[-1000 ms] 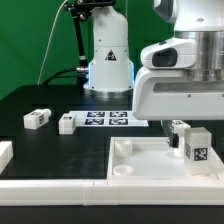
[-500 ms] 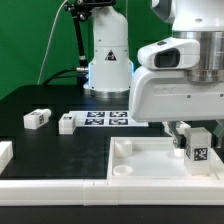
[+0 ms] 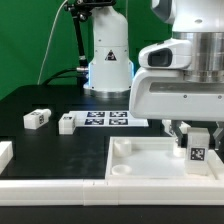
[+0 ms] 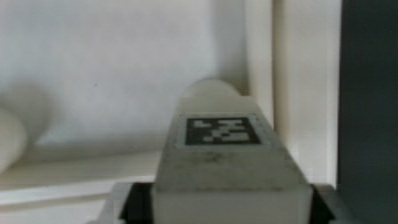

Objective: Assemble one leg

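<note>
My gripper is shut on a white leg with a black-and-white tag on its face. It holds the leg upright over the exterior view's right part of the large white tray-like panel, the leg's lower end close to or touching the panel floor. In the wrist view the leg fills the middle between the dark fingers, pointing at the panel's inner surface near its raised rim. Three more legs lie on the black table, one at the exterior view's left, one beside the marker board and one partly hidden behind my gripper.
The marker board lies flat behind the panel. The arm's white base stands at the back. A white part shows at the exterior view's left edge. A white rail runs along the front.
My gripper has closed on the leg. The loose legs have not moved.
</note>
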